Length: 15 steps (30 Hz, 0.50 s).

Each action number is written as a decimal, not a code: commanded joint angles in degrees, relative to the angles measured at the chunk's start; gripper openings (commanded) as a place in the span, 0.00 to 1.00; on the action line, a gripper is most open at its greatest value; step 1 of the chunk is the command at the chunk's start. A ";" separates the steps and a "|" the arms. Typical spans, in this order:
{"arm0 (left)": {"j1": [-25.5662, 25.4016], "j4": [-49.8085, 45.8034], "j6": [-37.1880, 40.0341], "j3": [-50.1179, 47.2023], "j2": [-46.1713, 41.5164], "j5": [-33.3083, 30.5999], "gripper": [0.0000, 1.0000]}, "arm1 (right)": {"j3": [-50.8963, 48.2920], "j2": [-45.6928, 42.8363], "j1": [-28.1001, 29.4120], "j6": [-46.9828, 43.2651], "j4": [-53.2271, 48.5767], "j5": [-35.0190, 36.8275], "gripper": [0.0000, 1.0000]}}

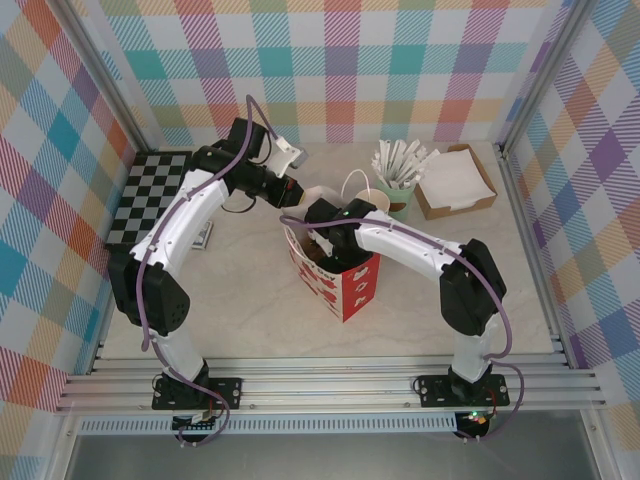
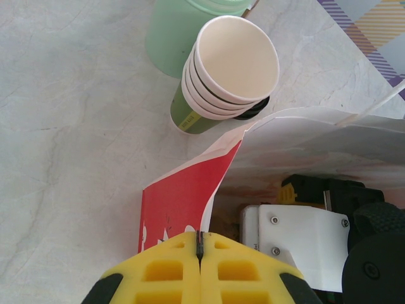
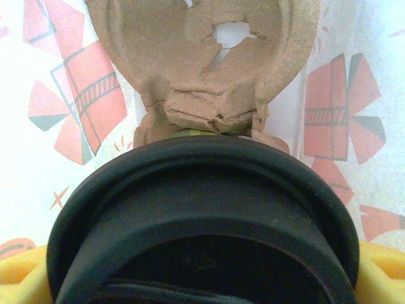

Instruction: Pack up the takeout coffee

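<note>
Black-lidded takeout coffee (image 3: 202, 209), clamped in the right claw (image 3: 202, 278), hangs inside the paper bag (image 2: 180, 202) over a cardboard carrier (image 3: 190, 57). The left claw (image 2: 200, 256) pinches the bag's rim. Missing the socket could tip it.

One lidded coffee (image 3: 202, 221), one bag (image 2: 180, 199), roughly four stacked cups (image 2: 237, 60) (lidless).

Finding: a robot test cell in a laboratory; plaid-printed panels (image 1: 340, 60) wall my table (image 1: 240, 310) on three sides, held in aluminium framing (image 1: 98, 80); my arm bases (image 1: 195, 390) are bolted to an aluminium rail (image 1: 330, 390) at its near edge. Staged props noted on it: checkerboard mat (image 1: 150, 195); printed paper bag (image 1: 355, 285); cardboard tray of white sheets (image 1: 455, 180); cup of wrapped sticks (image 1: 400, 200).
</note>
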 commanded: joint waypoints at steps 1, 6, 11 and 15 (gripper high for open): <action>-0.50 0.47 -0.89 -0.34 -0.43 0.18 0.00 | 1.26 -0.12 -0.26 0.49 -1.07 2.94 0.52; -0.52 -0.05 -0.82 0.10 -0.51 -0.12 0.00 | 6.17 -1.83 -0.21 0.85 -4.70 5.66 0.52; -0.50 -1.04 -0.34 1.04 -0.16 -0.16 0.00 | 7.79 -1.35 -0.26 1.17 -6.72 10.66 0.52; -0.43 -2.28 -0.04 2.18 0.43 0.00 0.00 | 7.36 0.34 -0.26 1.47 -7.45 15.24 0.51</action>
